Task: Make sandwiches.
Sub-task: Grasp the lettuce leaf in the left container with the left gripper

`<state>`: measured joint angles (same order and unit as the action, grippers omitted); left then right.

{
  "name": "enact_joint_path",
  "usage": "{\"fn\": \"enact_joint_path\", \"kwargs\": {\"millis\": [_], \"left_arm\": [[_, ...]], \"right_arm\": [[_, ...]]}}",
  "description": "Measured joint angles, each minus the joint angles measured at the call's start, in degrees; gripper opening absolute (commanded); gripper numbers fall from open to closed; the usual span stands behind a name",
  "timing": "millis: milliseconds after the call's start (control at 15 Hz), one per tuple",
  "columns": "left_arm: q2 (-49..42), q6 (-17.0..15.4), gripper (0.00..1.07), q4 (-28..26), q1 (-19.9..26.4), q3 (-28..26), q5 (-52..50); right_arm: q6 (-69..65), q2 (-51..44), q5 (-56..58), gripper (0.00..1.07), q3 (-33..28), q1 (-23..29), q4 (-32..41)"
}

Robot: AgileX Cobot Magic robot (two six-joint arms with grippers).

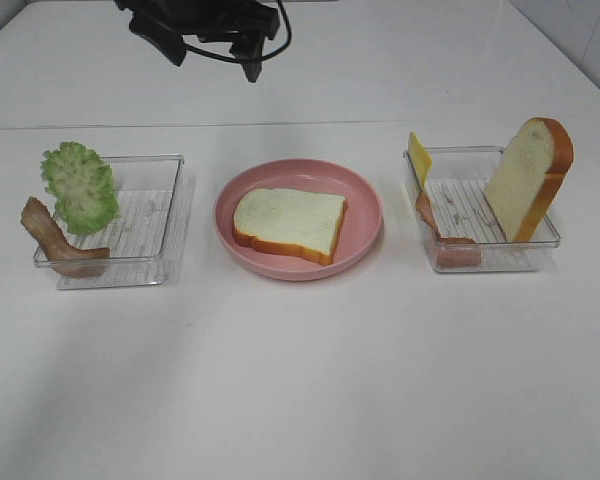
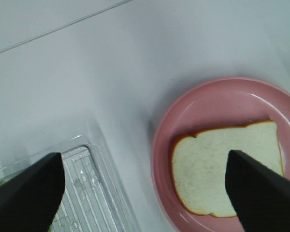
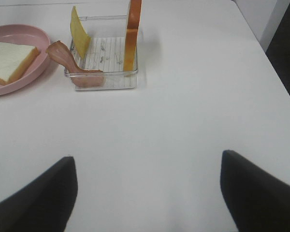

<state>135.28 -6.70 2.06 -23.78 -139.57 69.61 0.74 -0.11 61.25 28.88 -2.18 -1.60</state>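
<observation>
In rt tray (image 3: 111, 58): bread (image 3: 133, 34) (top cropped)

A glossy white table (image 1: 300, 380) fills the scene under soft, even light. A thin seam (image 1: 280, 124) crosses its far part, and a pale tiled wall (image 1: 592, 25) stands far right.

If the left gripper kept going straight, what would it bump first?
Likely the white table between the clear tray and pink plate, though one finger might catch the bread slice. Depth is unclear.

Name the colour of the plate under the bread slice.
The plate is pink, clearest in the exterior high view.
</observation>
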Motion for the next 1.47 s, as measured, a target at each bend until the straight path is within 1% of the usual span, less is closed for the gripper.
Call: {"fn": "enact_joint_path", "kwargs": {"millis": [67,200,400,533,600,733,933,1000,1267,1400,1467], "left_arm": [[-0.1,-0.1,0.85,-2.1,1.9,0.0,0.0],[-0.2,-0.2,0.85,-4.4,5.4,0.0,0.0],[-1.5,-0.2,0.85,-5.0,8.9,0.7,0.0],[-4.7,-0.2,0.85,-5.0,11.9,4.8,0.0],[-6.8,-0.2,0.85,-4.7,13.9,8.8,-0.1],[-9.1,-0.2,0.85,-4.7,16.5,14.4,0.0],[-10.8,-0.2,0.85,-4.6,20.2,19.8,0.1],[-10.9,-0.2,0.85,-4.5,20.9,21.4,0.1],[-10.9,-0.2,0.83,-4.1,21.1,26.6,0.2],[-10.0,-0.2,0.77,-4.1,21.1,26.8,0.3],[-8.2,-0.2,0.7,-4.2,21.1,26.8,0.3]], "right_arm": [[0.0,0.0,0.0,0.78,0.0,0.0,0.0],[0.0,0.0,0.0,0.78,0.0,0.0,0.0],[0.0,0.0,0.0,0.78,0.0,0.0,0.0],[0.0,0.0,0.0,0.78,0.0,0.0,0.0],[0.0,0.0,0.0,0.78,0.0,0.0,0.0],[0.0,0.0,0.0,0.78,0.0,0.0,0.0],[0.0,0.0,0.0,0.78,0.0,0.0,0.0],[0.0,0.0,0.0,0.78,0.0,0.0,0.0],[0.0,0.0,0.0,0.78,0.0,0.0,0.0],[0.0,0.0,0.0,0.78,0.0,0.0,0.0],[0.0,0.0,0.0,0.78,0.0,0.0,0.0]]}}
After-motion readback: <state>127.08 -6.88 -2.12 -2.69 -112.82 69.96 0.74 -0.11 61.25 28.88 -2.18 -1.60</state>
